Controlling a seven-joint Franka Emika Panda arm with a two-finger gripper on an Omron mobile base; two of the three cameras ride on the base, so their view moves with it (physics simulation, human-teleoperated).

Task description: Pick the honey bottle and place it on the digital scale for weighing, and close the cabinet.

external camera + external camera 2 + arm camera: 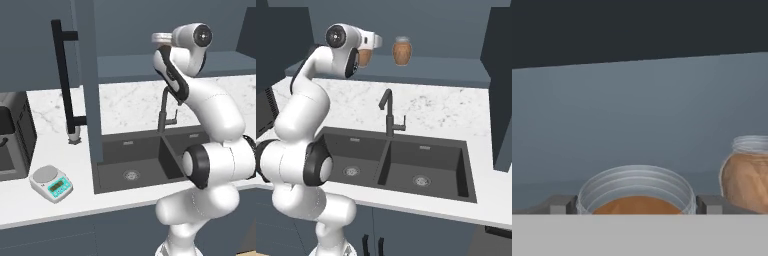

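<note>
Sitting on the inner shelf of the cabinet (421,75), the honey bottle (637,192) is framed low in the hand view between the two dark fingertips (560,204), one on each side of its ribbed pale lid; the jaws stand wide enough to straddle the jar, and whether the pads already touch its sides cannot be told, so I would not call it gripped. It is a rounded amber-brown jar, its neck translucent grey and threaded, with the honey showing warm orange beneath. A look-alike jar (747,172) stands just beside it on the same shelf, apart from it, and in the right base view that second jar is plain to see while the chosen one is mostly behind the robot's wrist. The gripper (637,205) reaches in level with the shelf, presumably because a side-on approach suits a short round jar under a low cabinet ceiling. The cabinet door (92,100) hangs open over the sink (132,160), its black bar handle (64,75) facing outward. Well to the left on the counter (50,150) waits the digital scale (50,183), its plate bare.
</note>
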